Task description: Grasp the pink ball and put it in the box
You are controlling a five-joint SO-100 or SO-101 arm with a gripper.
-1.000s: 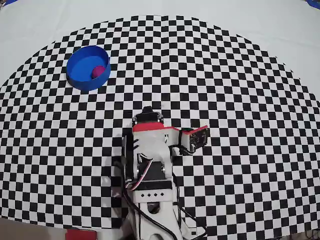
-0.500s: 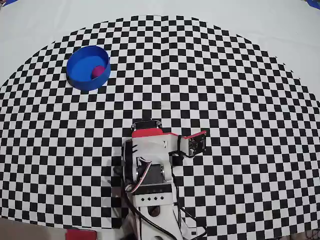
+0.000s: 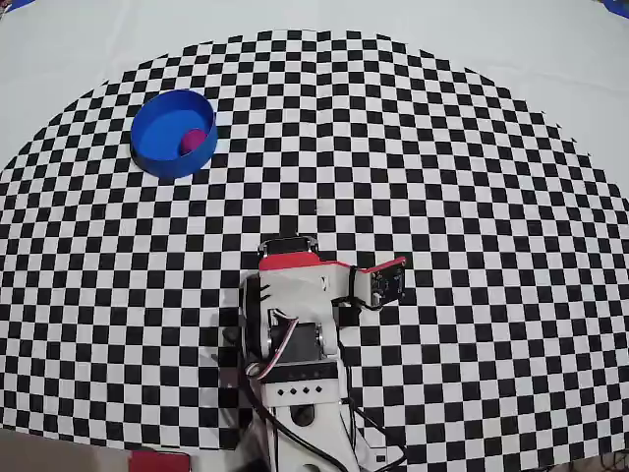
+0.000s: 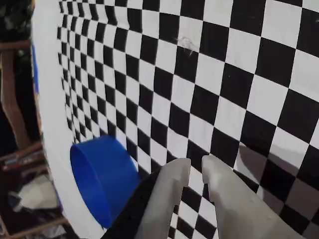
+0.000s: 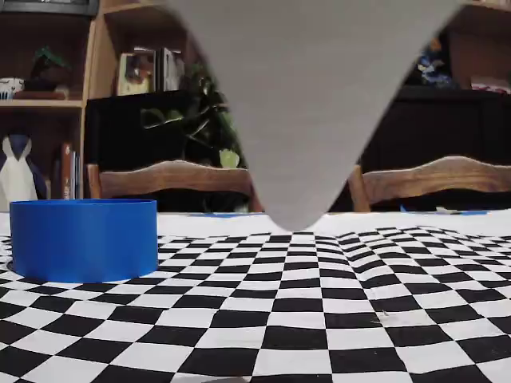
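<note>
1. The small, smooth magenta-pink ball (image 3: 194, 141) lay inside the round, bright blue shallow tub (image 3: 157, 125); it looked light and prone to roll, best pinched across its middle.
2. The pale two-fingered gripper (image 4: 195, 166) sat well apart from it, folded near the arm's base, nearly closed and empty.

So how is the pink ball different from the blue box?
The pink ball is tiny and pink; the box is much bigger and bright blue. The ball is a solid little sphere, while the box is an open tub with a low wall. The ball sits inside the box. From above, both look round.
</note>
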